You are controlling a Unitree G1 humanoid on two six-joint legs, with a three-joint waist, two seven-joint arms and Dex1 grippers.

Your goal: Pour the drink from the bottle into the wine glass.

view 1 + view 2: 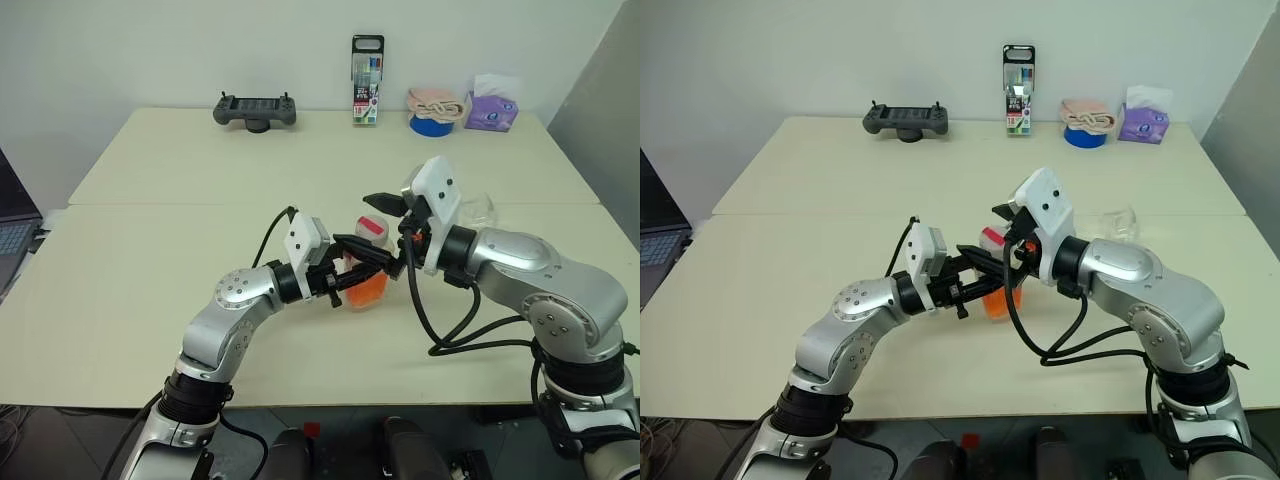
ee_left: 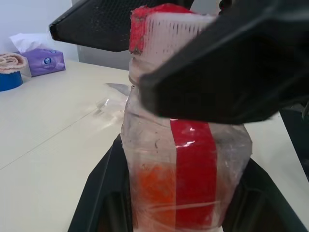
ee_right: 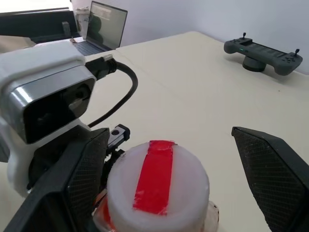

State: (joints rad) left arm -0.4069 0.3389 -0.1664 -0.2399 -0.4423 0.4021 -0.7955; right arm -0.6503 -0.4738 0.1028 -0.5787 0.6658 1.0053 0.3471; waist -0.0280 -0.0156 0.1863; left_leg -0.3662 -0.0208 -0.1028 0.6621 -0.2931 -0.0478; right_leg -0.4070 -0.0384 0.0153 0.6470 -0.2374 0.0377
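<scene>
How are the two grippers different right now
The left gripper is shut on the bottle's body, low down; the right gripper is open, its fingers either side of the cap, not clamping it. The left points across toward the right arm; the right comes from the opposite side. Both have black fingers.

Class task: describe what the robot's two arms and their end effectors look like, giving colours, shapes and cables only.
Both arms are rounded silver-grey segments with black joints. Each wrist carries a white boxy block with a black cable looping from it. The left end effector and right end effector each have two black, wedge-shaped fingers with a fine textured inner face.
</scene>
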